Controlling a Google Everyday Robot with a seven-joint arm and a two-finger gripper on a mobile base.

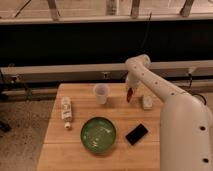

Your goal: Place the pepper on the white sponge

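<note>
The gripper (129, 90), above the bench's (60, 150) far edge and right of centre, has its jaws clamped on the pepper (129, 96), which hangs with its long axis upright. The white sponge (146, 102) lies just beside it, toward the right edge.

white arm (167, 97) stretched in from the right, bent at the top, gripper (130, 91) pointing down, clamped on the pepper (129, 96)
</note>
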